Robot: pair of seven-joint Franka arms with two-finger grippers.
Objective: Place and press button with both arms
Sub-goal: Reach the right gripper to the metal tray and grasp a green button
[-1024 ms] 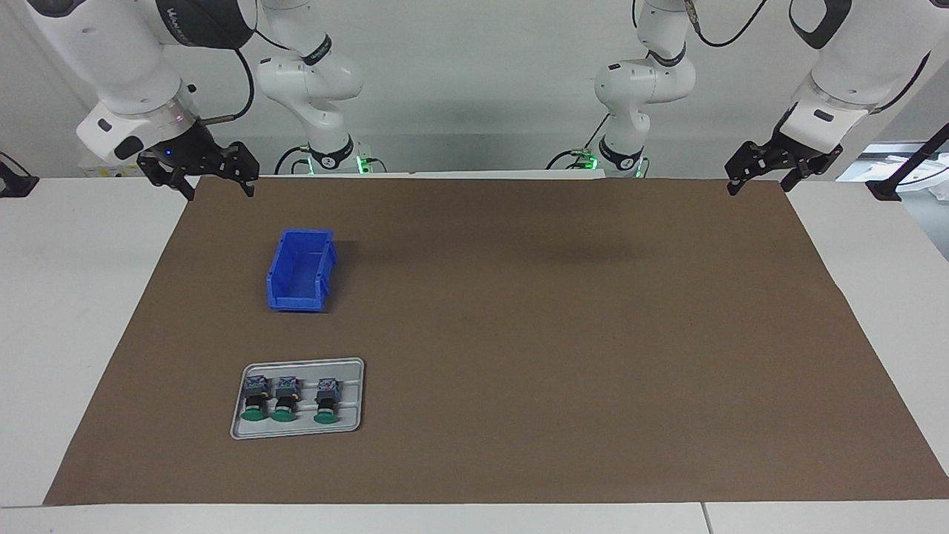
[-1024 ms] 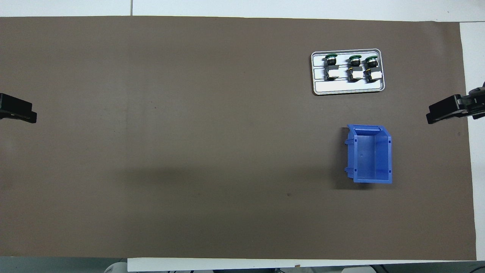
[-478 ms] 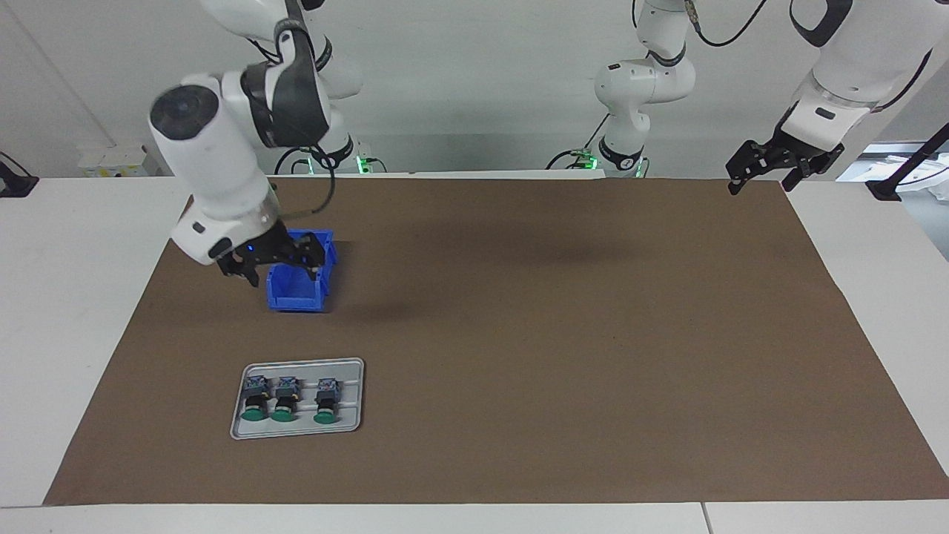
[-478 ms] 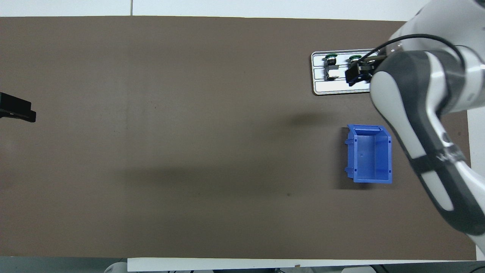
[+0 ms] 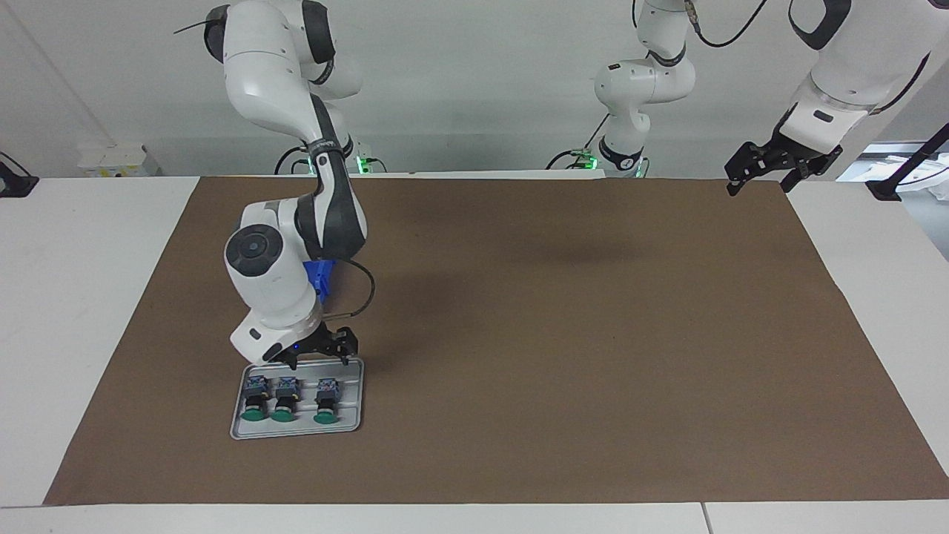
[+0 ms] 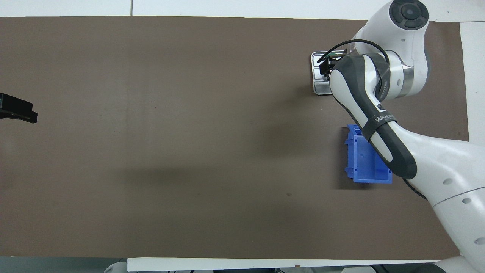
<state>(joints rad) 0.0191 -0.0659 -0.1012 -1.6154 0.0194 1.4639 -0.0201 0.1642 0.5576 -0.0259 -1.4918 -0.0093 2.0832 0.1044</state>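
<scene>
Three identical buttons with green caps lie side by side in a grey tray (image 5: 354, 421): one (image 5: 256, 404), one (image 5: 284, 403) and one (image 5: 325, 402). My right gripper (image 5: 318, 361) is open and empty, low over the tray's edge nearer to the robots, above the grey-blue rear of the button toward the left arm's end. It touches no button. In the overhead view the right arm hides most of the tray (image 6: 316, 88); the right gripper (image 6: 326, 68) shows over it. My left gripper (image 5: 762, 182) waits open and empty at the mat's corner by its base; its tip also shows in the overhead view (image 6: 19, 112).
A blue open bin (image 6: 360, 163) stands nearer to the robots than the tray, partly under the right arm; only a sliver of the bin (image 5: 321, 276) shows in the facing view. A brown mat (image 5: 556, 334) covers the table.
My right arm has swung out from its corner, passed over the blue bin and come down over the tray of buttons. The left arm has not moved.
</scene>
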